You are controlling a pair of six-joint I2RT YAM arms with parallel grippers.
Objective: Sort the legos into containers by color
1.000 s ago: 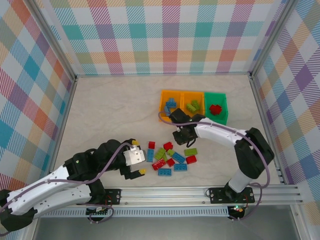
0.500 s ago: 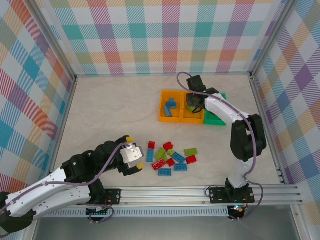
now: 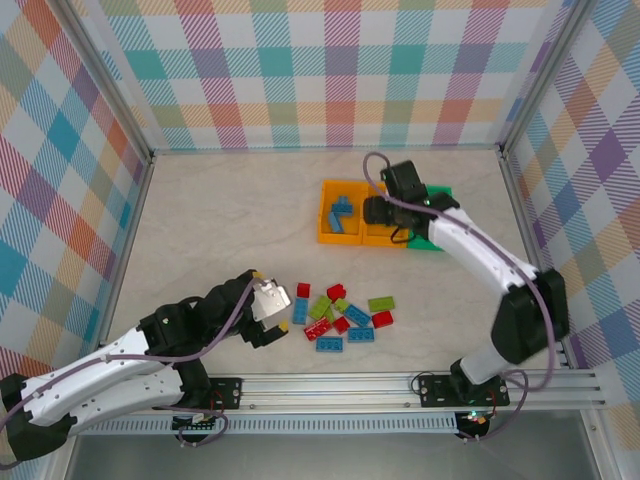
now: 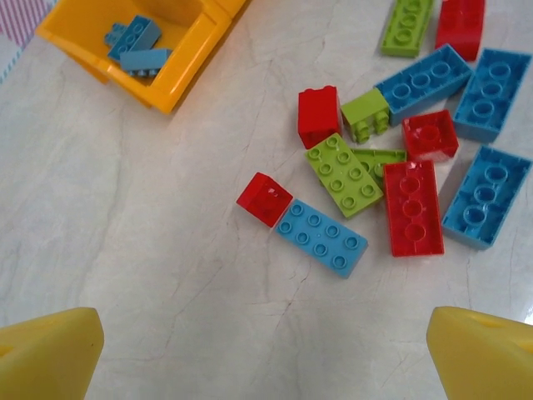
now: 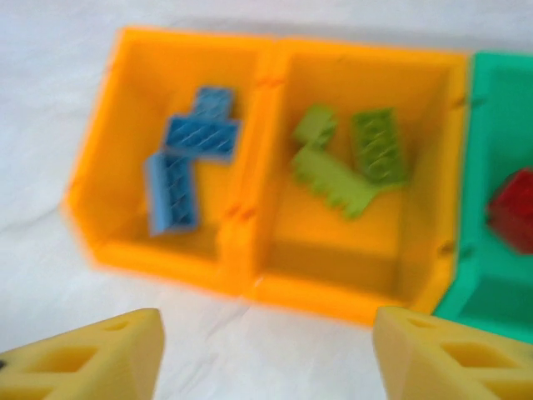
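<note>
Spread and empty, the right gripper [image 5: 271, 350] hangs over three touching open-top plastic bins: an orange bin [image 5: 141, 100] with three blue studded bricks [image 5: 200, 137], a second orange bin [image 5: 333, 258] with three lime bricks [image 5: 379, 146], a green bin [image 5: 491, 100] with a red brick [image 5: 516, 208]; the wide-open left gripper [image 4: 266, 350] faces thirteen loose bricks [image 4: 343, 173] on the pale table [image 4: 125, 250]: five red, four blue, four lime.

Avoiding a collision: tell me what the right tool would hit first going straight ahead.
Probably the middle orange bin, at its near wall, lime green bricks lying inside; depth is unclear.

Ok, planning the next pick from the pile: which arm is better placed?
Left. The left end effector hovers open beside the loose legos; the right end effector is far off, above the containers.
</note>
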